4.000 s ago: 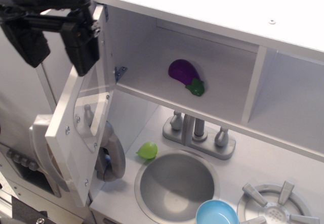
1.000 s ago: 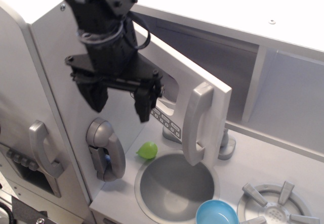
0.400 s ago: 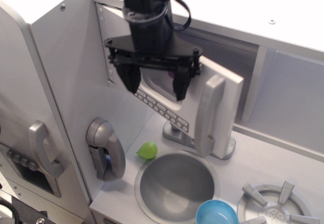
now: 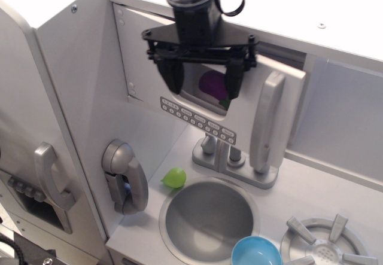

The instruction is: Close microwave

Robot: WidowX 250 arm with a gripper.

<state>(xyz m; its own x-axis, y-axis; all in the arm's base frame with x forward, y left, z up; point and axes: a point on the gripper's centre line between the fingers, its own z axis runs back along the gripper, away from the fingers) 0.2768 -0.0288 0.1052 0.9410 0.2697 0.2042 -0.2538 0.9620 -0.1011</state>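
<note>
The microwave [image 4: 209, 91] is the pale-grey compartment under the top shelf. Its door, with a clear window, a button row [image 4: 197, 120] and a long vertical silver handle [image 4: 267, 121], stands almost shut, with a narrow gap left at the handle side. A purple eggplant [image 4: 212, 84] shows through the window. My black gripper [image 4: 202, 78] is open, its two fingers [image 4: 172, 73] spread wide right in front of the door window, holding nothing.
Below are a faucet [image 4: 230, 157], a round grey sink [image 4: 208, 217], a green lime-like toy [image 4: 174, 177], a blue bowl [image 4: 256, 254] and a burner [image 4: 326, 247]. A doorless cubby [image 4: 344, 121] lies right of the microwave. A grey door with a curved handle [image 4: 124, 178] is at the left.
The microwave door has swung from wide open at the left to almost shut. My gripper has moved right with it, staying against the door's front.
</note>
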